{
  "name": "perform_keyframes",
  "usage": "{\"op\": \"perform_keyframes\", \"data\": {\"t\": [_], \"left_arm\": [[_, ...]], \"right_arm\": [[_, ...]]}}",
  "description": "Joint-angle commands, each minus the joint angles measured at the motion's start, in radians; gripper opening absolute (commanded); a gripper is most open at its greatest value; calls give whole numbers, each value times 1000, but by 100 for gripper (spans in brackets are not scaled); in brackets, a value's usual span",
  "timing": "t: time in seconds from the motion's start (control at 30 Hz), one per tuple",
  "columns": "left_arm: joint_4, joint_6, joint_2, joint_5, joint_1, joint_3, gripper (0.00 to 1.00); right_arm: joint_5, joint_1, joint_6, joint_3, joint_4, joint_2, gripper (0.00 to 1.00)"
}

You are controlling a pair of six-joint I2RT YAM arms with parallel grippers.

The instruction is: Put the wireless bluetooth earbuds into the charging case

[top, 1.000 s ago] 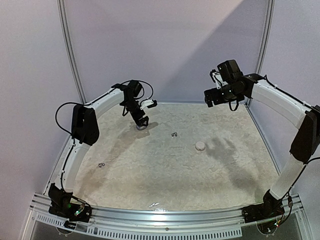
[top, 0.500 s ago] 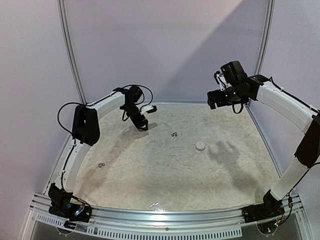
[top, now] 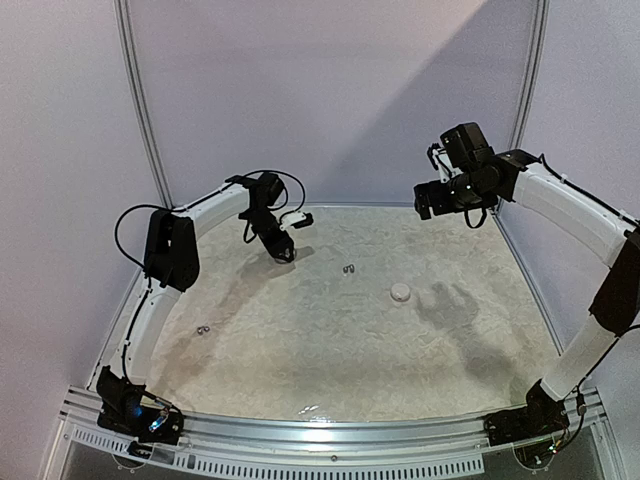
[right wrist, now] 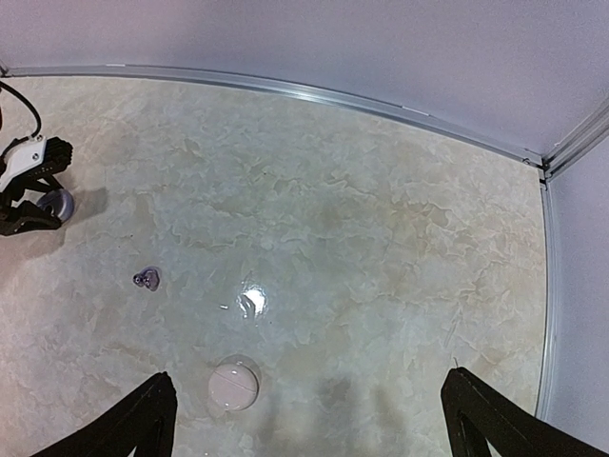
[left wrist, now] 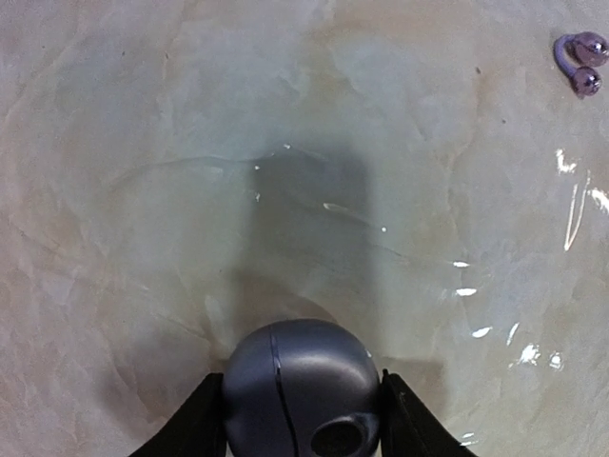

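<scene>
A dark grey round charging case (left wrist: 303, 381) sits between the two black fingers of my left gripper (left wrist: 303, 424), which is shut on its sides just above the table. From above, my left gripper (top: 281, 249) hangs at the back left. A pair of dark grey, shiny earbuds (left wrist: 580, 59) lies on the table to the right of it, also visible as earbuds (top: 348, 268) and earbuds (right wrist: 147, 278). Another tiny earbud pair (top: 202, 329) lies at the near left. My right gripper (right wrist: 306, 386) is open and empty, high over the back right.
A white round case (top: 401, 292) lies shut on the table near the middle, seen below my right gripper as the white case (right wrist: 233, 386). A metal rail (right wrist: 314, 93) and the walls bound the table at the back and right.
My left gripper has moved down a little and closed on the dark grey case just above the table. The right arm shifted slightly to the right, then held still.
</scene>
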Motion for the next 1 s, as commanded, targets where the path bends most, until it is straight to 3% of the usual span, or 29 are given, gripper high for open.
{"op": "perform_keyframes", "data": {"t": [0.0,0.13,0.33,0.5,0.67,0.83,0.97], "left_arm": [[-23,54,-46,33,6,-21,18],[24,114,-167,106,-4,-32,17],[115,296,-432,201,-48,-146,16],[246,448,-695,116,-114,-362,15],[567,488,-929,2,-196,-644,8],[685,531,-1046,-100,-286,-799,8],[750,549,-1139,-89,-308,-935,8]], "right_arm": [[-12,9,21,-4,-6,-43,99],[-99,9,42,6,37,-70,99],[-391,9,65,57,155,-112,98],[-565,16,115,55,323,-127,91],[-675,61,186,97,429,-107,86],[-769,141,216,214,376,-46,84],[-730,246,199,241,308,8,84]]}}
